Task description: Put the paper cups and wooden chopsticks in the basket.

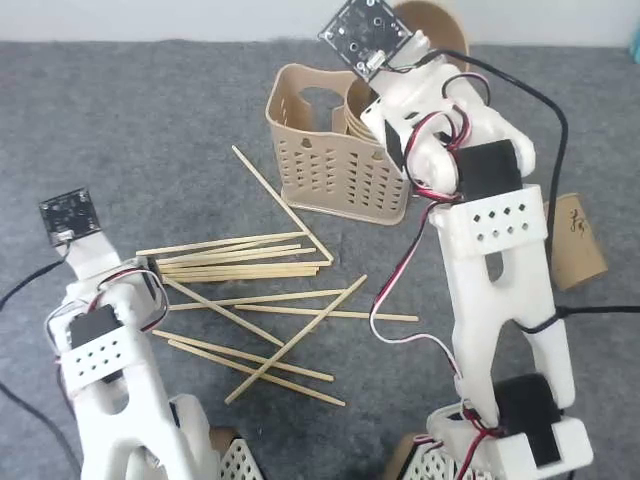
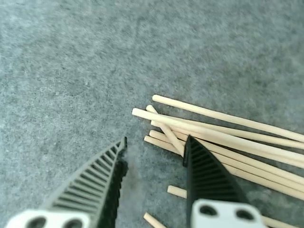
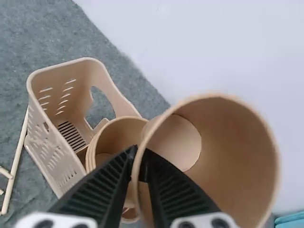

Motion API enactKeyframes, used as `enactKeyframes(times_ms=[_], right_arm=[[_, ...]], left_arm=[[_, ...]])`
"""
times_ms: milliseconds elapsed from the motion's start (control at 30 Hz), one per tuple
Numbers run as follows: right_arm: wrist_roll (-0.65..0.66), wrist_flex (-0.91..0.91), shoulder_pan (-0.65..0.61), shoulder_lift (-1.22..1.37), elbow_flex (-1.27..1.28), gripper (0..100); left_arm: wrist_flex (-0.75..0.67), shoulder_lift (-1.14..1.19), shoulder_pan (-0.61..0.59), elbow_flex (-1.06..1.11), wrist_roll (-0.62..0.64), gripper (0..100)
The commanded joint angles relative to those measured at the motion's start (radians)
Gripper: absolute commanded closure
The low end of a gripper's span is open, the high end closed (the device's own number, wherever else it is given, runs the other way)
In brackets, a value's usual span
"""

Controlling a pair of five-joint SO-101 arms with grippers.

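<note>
Right gripper (image 3: 137, 154): I have it clamped on the rim of a paper cup (image 3: 223, 156), one finger inside the wall and one outside. The cup is tipped on its side above the basket (image 3: 47, 123).
Release risk: let go at this tilt, I judge the cup could hit the basket rim and roll off onto the table instead of dropping in.
Nested cups (image 3: 114, 137): these already sit in the basket right under the held one. If the held cup lands crooked on them it may perch high or tip the light basket.
Left gripper (image 2: 156, 142): the jaws are part open and hold nothing. They hang low over the near ends of the wooden chopsticks (image 2: 213, 126).
Grasp risk: the sticks lie fanned and crossed, so closing here may catch only one or two, or pinch them near the end so they droop and slip.
Scattered sticks (image 1: 290, 340): these lie crossed between the arms, and a dragged bundle could scatter them further.
Loose cup (image 1: 578, 240): it lies on its side beside the right arm, where a careless swing could knock it away.
</note>
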Motion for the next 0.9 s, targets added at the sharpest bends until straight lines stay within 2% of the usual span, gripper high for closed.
enactKeyframes(times_ms=[0, 267, 867], right_arm=[[-0.017, 0.054, -0.022, -0.041, -0.092, 99.1], [-0.015, 0.142, -0.084, -0.053, -0.193, 99.1], [-0.012, 0.196, -0.025, 0.088, -0.192, 97.4]], left_arm=[[-0.021, -0.014, 0.009, -0.005, -0.009, 82], [-0.021, -0.014, 0.009, -0.005, -0.009, 82], [-0.021, -0.014, 0.009, -0.005, -0.009, 82]])
